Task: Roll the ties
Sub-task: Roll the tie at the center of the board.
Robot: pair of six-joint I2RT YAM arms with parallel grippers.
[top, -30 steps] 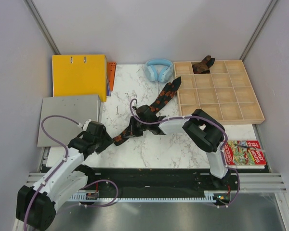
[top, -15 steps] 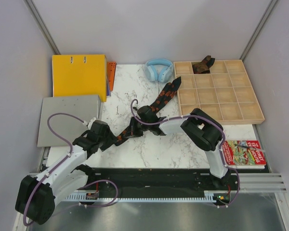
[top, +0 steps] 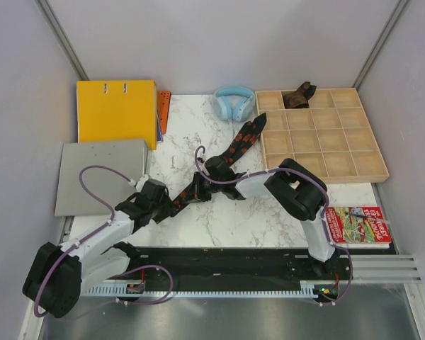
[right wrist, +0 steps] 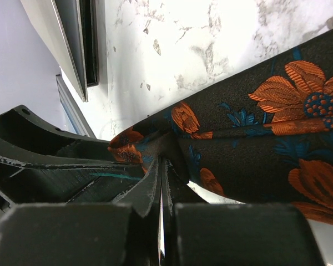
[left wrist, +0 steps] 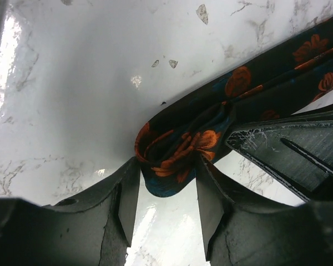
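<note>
The black tie with orange-red flowers (top: 244,138) lies slantwise on the marble table, from near the headphones down to the left. My right gripper (top: 197,193) is shut and pinches its fabric near the lower end (right wrist: 255,144); the jaws (right wrist: 164,166) meet on a fold. My left gripper (top: 166,207) is open, its fingertips (left wrist: 130,199) on either side of the tie's folded end (left wrist: 177,147). The right finger (left wrist: 288,155) shows beside that fold. A dark brown tie (top: 297,97) sits bunched in a back compartment of the wooden tray (top: 354,178).
Light-blue headphones (top: 234,101) lie at the back middle. A yellow binder (top: 117,110) and a grey board (top: 103,173) are on the left. A comic book (top: 360,224) lies at the front right.
My left arm has moved right, bringing its open fingers up to the tie's folded end. My right gripper has stayed shut on the tie, shifting slightly.
</note>
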